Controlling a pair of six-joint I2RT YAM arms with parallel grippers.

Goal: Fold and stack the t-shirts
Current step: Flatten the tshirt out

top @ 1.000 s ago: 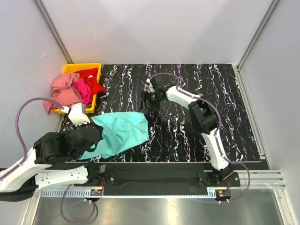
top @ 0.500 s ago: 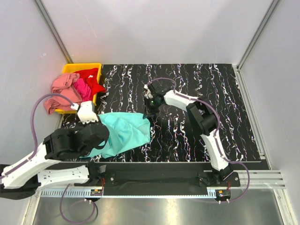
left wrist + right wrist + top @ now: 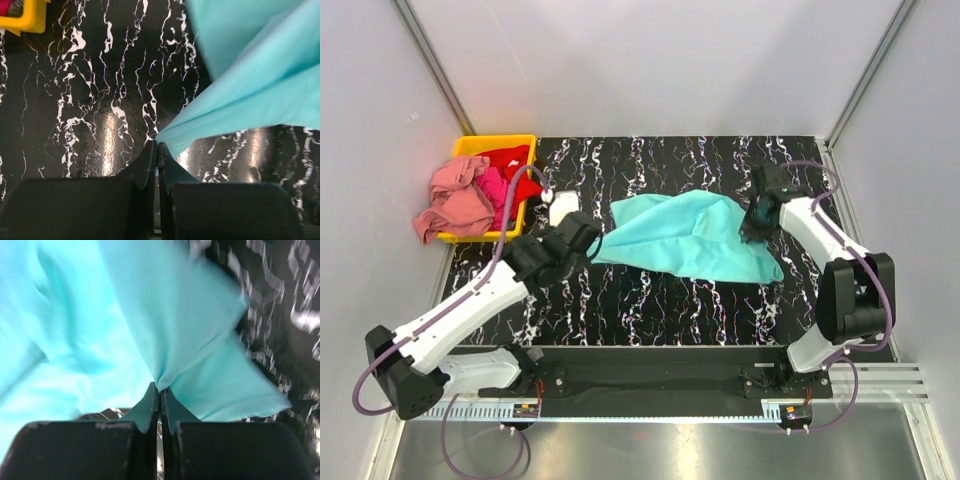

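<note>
The turquoise t-shirt (image 3: 690, 235) hangs stretched between my two grippers over the middle of the black marbled table (image 3: 650, 310). My left gripper (image 3: 592, 238) is shut on its left corner, and the cloth (image 3: 250, 85) fans out up and right from the pinched jaws of that gripper (image 3: 156, 146). At the shirt's right end my right gripper (image 3: 756, 225) is shut on a bunched fold of the same cloth (image 3: 150, 315), seen right at its fingertips (image 3: 160, 386). The salmon pink t-shirt (image 3: 455, 195), the magenta one (image 3: 498, 190) and the red one (image 3: 510, 160) lie heaped in and over the yellow bin.
The yellow bin (image 3: 525, 143) stands at the table's far left corner, its edge (image 3: 30, 20) showing in the left wrist view. Grey walls close in the table at the back and both sides. A metal rail (image 3: 660, 380) runs along the near edge.
My right gripper closed on the turquoise shirt's right edge and pulled it to the right. The left gripper carried its corner down and to the right, so the shirt now spans mid-table.
</note>
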